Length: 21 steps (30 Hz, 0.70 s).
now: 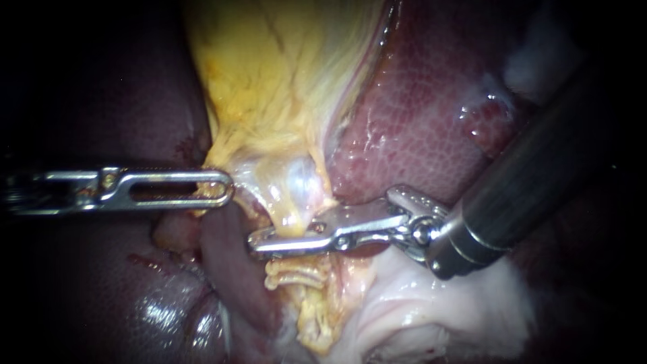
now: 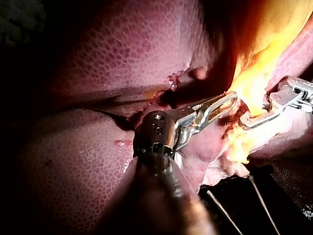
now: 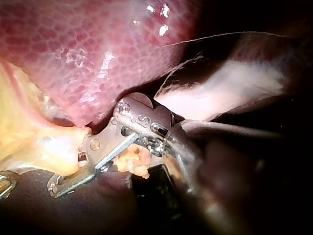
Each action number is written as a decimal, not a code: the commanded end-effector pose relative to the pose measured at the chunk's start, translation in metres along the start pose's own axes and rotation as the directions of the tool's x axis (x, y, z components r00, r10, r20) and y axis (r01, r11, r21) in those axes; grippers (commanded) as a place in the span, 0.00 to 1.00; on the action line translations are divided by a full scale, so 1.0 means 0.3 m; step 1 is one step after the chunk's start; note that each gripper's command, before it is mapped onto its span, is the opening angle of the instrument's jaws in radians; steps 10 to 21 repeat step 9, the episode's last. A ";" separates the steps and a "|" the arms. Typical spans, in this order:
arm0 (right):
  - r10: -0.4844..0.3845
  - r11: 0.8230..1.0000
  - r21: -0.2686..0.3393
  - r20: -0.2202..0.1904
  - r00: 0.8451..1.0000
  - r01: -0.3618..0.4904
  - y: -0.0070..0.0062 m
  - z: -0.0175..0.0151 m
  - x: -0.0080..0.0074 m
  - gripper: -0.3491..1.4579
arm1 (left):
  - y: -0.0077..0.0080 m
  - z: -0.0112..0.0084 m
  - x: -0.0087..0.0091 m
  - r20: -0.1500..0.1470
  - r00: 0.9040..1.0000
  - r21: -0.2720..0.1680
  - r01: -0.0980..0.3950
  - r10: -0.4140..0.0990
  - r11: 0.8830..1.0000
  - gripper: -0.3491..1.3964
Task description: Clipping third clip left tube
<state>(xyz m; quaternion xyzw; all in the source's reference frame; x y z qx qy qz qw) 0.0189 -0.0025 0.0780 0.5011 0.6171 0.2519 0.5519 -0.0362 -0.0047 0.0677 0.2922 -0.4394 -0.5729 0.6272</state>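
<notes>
two instruments, one gallbladder, one tube, counted in the endoscope view.

left instrument (image 1: 226,189): comes in level from the left. ends at the lower edge of the yellow gallbladder (image 1: 269,87), touching it there, near the tube but apart from it. seen flat-on, tip half buried in bright tissue in the left wrist view too; cannot tell whether pressed together, spread, or holding.

right instrument (image 1: 259,241): slants down from the upper right on a dark thick shaft. jaws reach leftward across the tube (image 1: 291,210) and pinch it from two sides, one jaw in front and one behind. in the right wrist view, the same: yellow tissue squeezed between the upper plate and the long lower jaw.

tube: hangs from the narrowing foot of the gallbladder, between the two instrument tips. runs down into the right instrument's jaws and shows again below them as yellow tissue with tan clips across it.

liver (image 1: 418,114): dark red and mottled, on both sides of the gallbladder, glistening under the left instrument.

one patch of pale white tissue (image 1: 418,303) under the right instrument's shaft, touching the yellow tissue.
</notes>
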 end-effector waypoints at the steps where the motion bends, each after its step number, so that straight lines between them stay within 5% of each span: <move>1: 0.002 1.000 -0.001 0.000 1.000 -0.002 0.0002 0.000 -0.0001 0.00 | 0.0001 0.0000 0.0000 0.000 1.000 0.000 0.000 0.000 1.000 0.00; 21: 0.002 1.000 -0.003 -0.001 1.000 -0.002 0.0006 0.000 -0.0003 0.00 | 0.0002 0.0001 0.0001 0.000 1.000 0.000 0.000 0.000 1.000 0.00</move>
